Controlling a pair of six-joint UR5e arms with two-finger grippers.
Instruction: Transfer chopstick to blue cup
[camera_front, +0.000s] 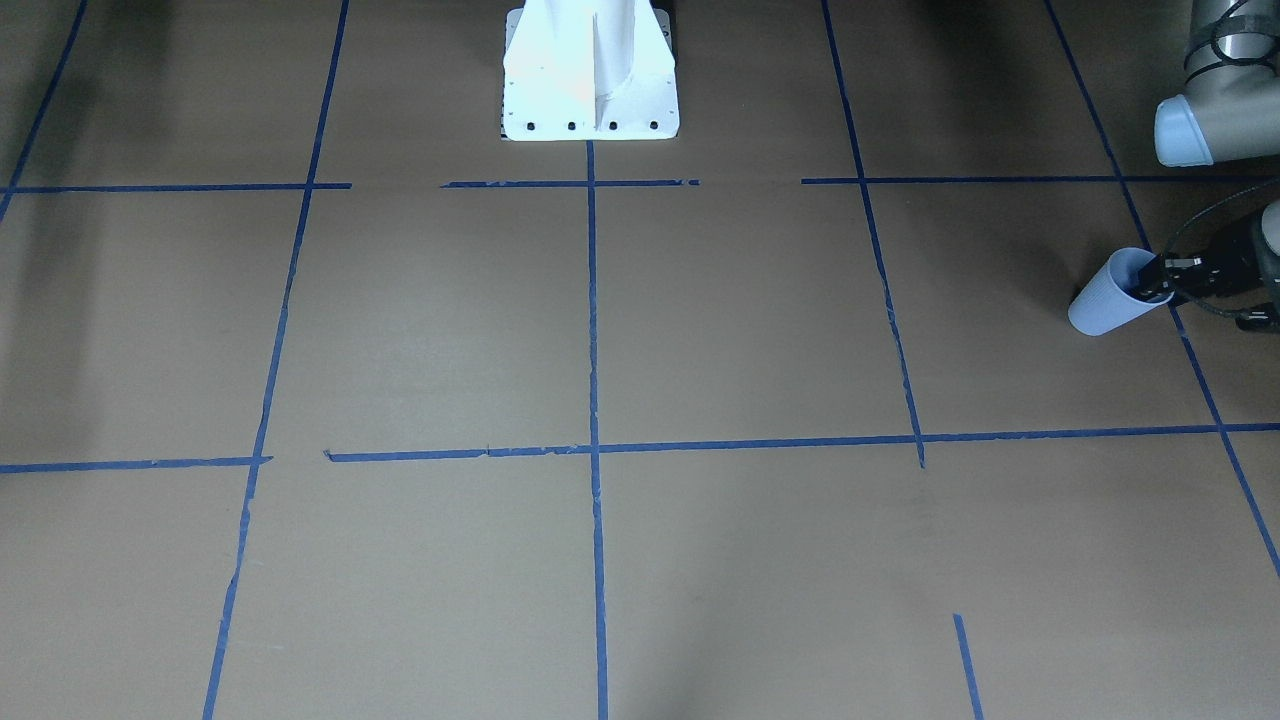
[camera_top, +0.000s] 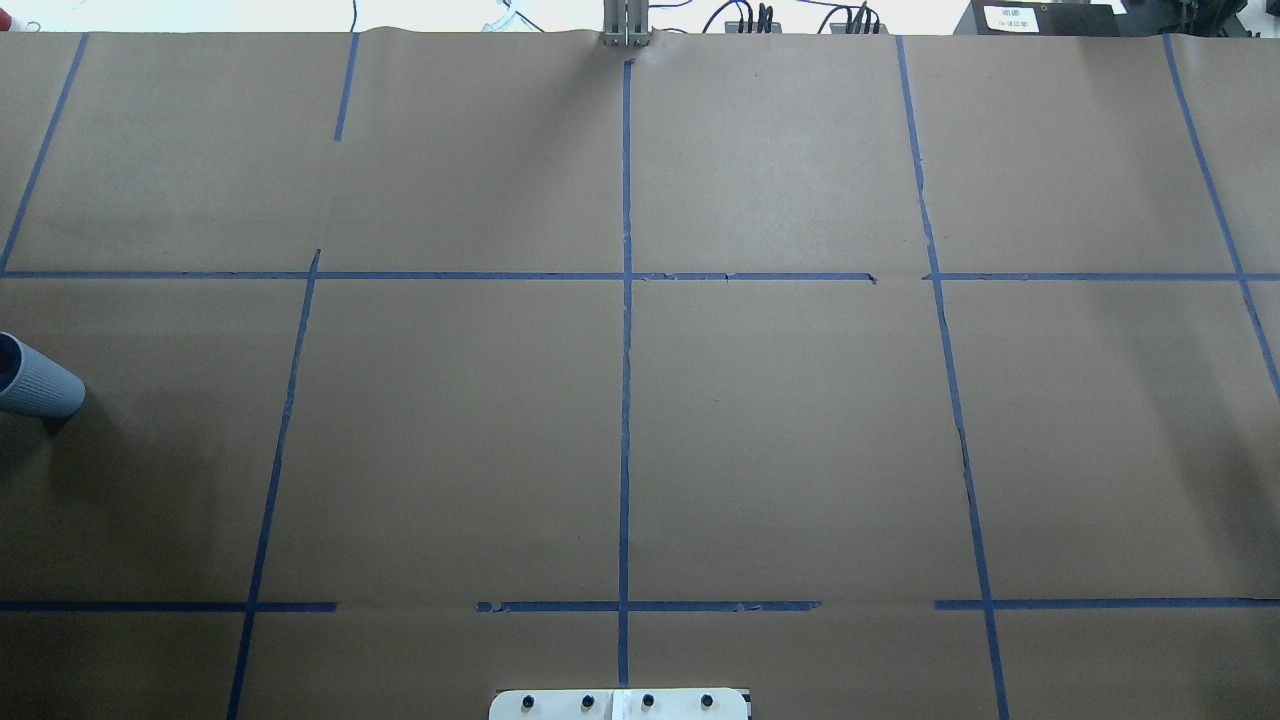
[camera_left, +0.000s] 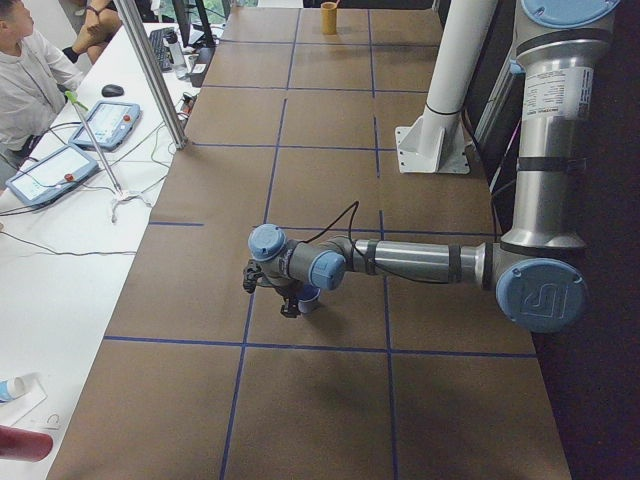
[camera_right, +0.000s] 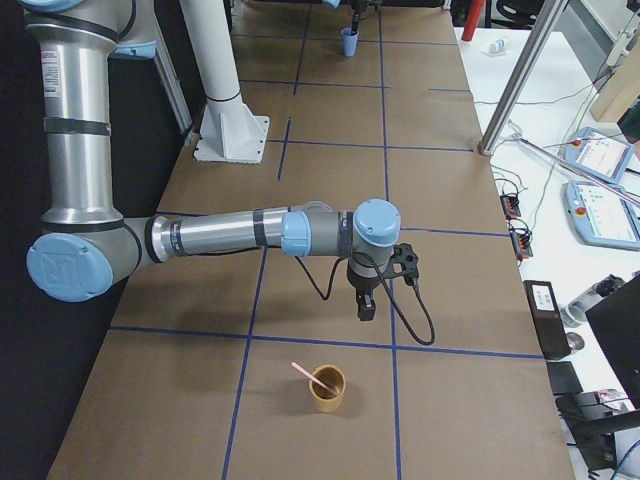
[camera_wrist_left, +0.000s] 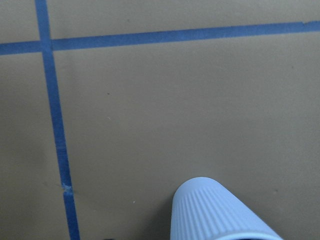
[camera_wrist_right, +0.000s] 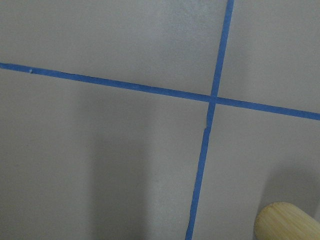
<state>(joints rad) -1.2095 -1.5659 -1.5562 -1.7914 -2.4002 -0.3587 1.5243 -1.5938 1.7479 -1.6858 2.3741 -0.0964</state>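
At the left end of the table (camera_top: 780, 430), my left gripper (camera_front: 1152, 287) looks clamped on the rim of the blue cup (camera_front: 1105, 303), one finger down inside the mouth and the cup standing upright. Well apart, at the opposite end, the right gripper (camera_right: 366, 308) hangs near a tan cup (camera_right: 327, 395) in which the pink chopstick (camera_right: 308, 374) leans. Whether that gripper is apart or together I cannot tell, since only the side camera catches it. By my reading the transfer is not yet begun. The stick is thin and tilted, so an off-centre pinch could let it swivel or slip, or pull the tan cup over. The finger inside the blue cup also narrows the opening for the drop. Both central cameras miss the chopstick and tan cup altogether. The front view crops the left gripper at its edge, and the right wrist camera shows only the lower part of the tan cup.
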